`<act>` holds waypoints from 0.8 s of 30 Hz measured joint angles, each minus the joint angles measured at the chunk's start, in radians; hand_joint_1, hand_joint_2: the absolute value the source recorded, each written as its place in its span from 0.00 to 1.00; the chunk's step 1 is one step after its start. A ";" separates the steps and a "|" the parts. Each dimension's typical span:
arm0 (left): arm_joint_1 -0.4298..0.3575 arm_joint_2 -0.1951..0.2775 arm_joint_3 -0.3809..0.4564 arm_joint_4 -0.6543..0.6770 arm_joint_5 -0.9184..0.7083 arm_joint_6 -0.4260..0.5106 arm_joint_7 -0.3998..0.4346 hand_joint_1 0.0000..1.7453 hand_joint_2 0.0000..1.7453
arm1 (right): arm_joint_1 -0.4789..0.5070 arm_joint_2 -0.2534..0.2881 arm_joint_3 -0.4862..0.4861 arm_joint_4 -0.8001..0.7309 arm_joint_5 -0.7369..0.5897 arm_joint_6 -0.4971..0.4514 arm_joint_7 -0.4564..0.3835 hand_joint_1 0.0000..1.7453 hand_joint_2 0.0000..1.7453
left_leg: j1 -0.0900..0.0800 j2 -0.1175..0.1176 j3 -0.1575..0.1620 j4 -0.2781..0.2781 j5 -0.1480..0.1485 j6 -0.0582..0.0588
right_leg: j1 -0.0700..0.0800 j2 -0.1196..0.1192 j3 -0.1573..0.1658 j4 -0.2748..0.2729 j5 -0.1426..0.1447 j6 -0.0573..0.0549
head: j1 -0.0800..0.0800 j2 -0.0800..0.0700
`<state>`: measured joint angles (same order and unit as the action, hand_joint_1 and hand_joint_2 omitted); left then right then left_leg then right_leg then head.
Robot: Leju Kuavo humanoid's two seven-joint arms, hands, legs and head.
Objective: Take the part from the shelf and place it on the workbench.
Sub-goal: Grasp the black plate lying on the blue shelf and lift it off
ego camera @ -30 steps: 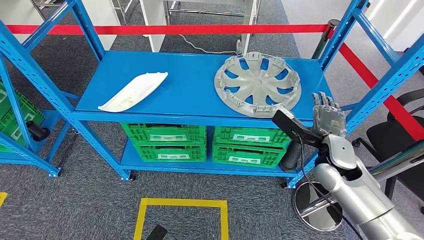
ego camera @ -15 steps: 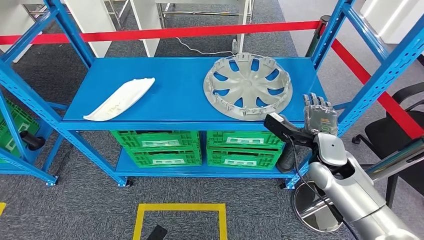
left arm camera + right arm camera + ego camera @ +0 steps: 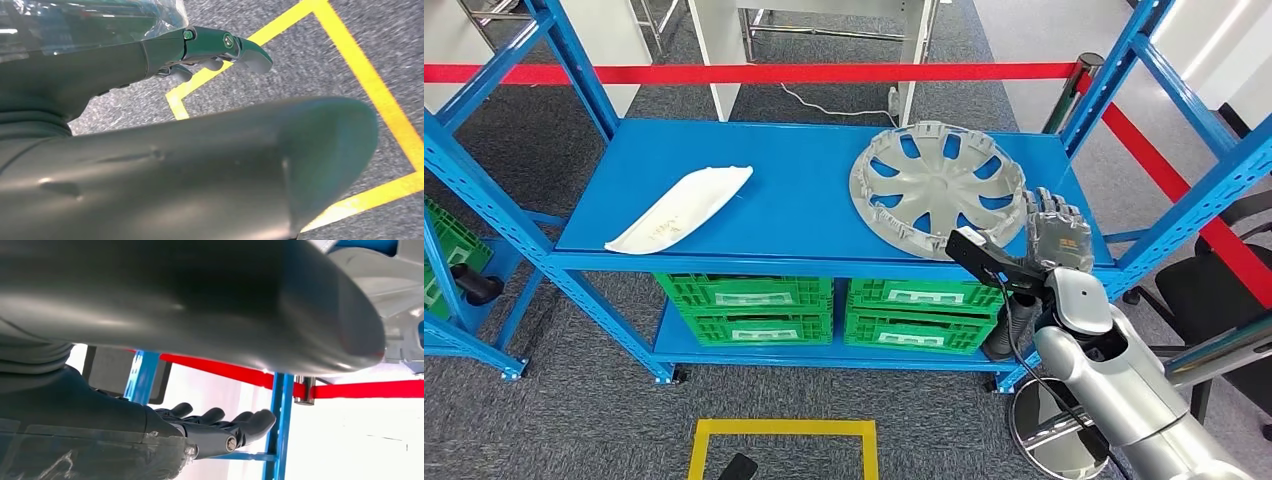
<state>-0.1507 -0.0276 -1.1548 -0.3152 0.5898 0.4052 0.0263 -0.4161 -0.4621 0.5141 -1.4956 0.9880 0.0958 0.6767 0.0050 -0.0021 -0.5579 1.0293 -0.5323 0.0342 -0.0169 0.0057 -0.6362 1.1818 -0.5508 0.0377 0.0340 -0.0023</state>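
Observation:
A grey wheel cover lies flat on the right half of the blue shelf, and its pale rim shows past the thumb in the right wrist view. My right hand is raised at the shelf's right front edge, just right of the cover, fingers stretched out and holding nothing; its dark fingers lie apart. A white curved part rests on the shelf's left half. My left hand hangs over the floor with fingers extended, nothing in it.
Blue uprights frame the shelf on both sides. Green crates fill the lower level. A red barrier tape runs behind the rack. A yellow square is marked on the grey carpet, and a black chair stands at the right.
The camera has shifted, so the whole scene has moved slightly. My right hand has come closer to the right rim of the wheel cover.

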 joint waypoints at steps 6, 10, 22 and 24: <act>0.007 -0.001 0.000 0.001 0.000 0.000 0.000 0.00 0.00 | 0.015 0.003 0.001 0.000 0.000 0.001 0.000 0.00 0.00 | -0.003 0.000 0.080 -0.002 -0.065 -0.001 | 0.007 -0.003 -0.099 -0.003 0.082 -0.012 | 0.002 0.000; 0.008 -0.005 0.001 0.001 0.000 0.000 0.000 0.00 0.00 | 0.020 0.004 0.001 -0.001 -0.003 0.004 0.000 0.00 0.00 | -0.005 0.000 0.124 -0.012 -0.094 -0.023 | 0.022 -0.007 -0.068 -0.119 0.143 -0.036 | 0.001 0.000; 0.013 -0.005 0.006 0.005 0.001 -0.001 0.000 0.00 0.00 | 0.029 0.013 0.002 -0.009 -0.004 0.007 0.000 0.00 0.00 | -0.003 0.001 -0.076 0.090 -0.042 -0.049 | 0.009 0.007 0.134 -0.152 0.017 -0.049 | -0.009 0.000; 0.015 -0.005 0.006 0.007 0.001 0.000 0.000 0.00 0.00 | 0.030 0.016 0.004 -0.008 -0.006 0.009 0.000 0.00 0.00 | -0.008 0.002 -0.076 0.049 0.042 -0.037 | 0.009 0.012 0.156 -0.146 -0.009 -0.036 | -0.012 0.000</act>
<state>-0.1355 -0.0323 -1.1484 -0.3084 0.5909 0.4047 0.0262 -0.3866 -0.4465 0.5181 -1.5038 0.9824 0.1048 0.6767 -0.0031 -0.0002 -0.6337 1.0785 -0.4905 -0.0025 -0.0076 0.0172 -0.4801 1.0358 -0.5601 0.0019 0.0221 -0.0023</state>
